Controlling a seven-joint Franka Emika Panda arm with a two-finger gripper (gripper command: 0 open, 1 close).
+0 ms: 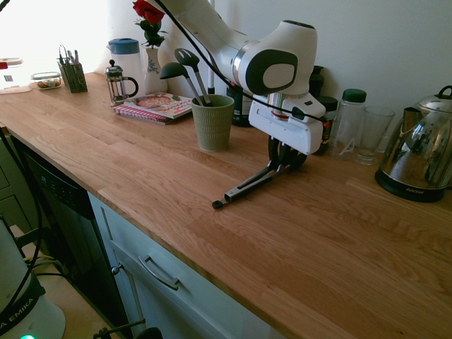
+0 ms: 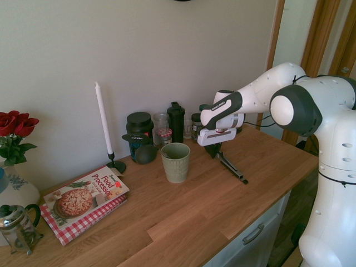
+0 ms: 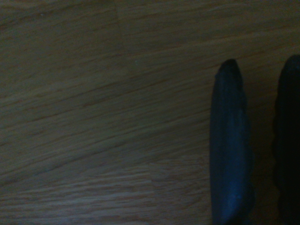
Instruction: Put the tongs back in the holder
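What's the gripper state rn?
Gripper: down around the black heads of the tongs, which lie on the counter; whether it has clamped them can't be told.

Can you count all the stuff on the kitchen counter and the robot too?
tongs: one, silver and black, on the counter under the gripper
cup: one, sage green, beside the tongs
ladle and spoon: two, dark, in the cup
books: at least two, one with a pizza-like picture, by the candle
candle: one, white, in a dark holder
roses: red, in a vase, too bunched to count
French press: one, glass and metal, near the books
kettle: one, silver, by the glasses
gripper: one, white and black, at the tongs
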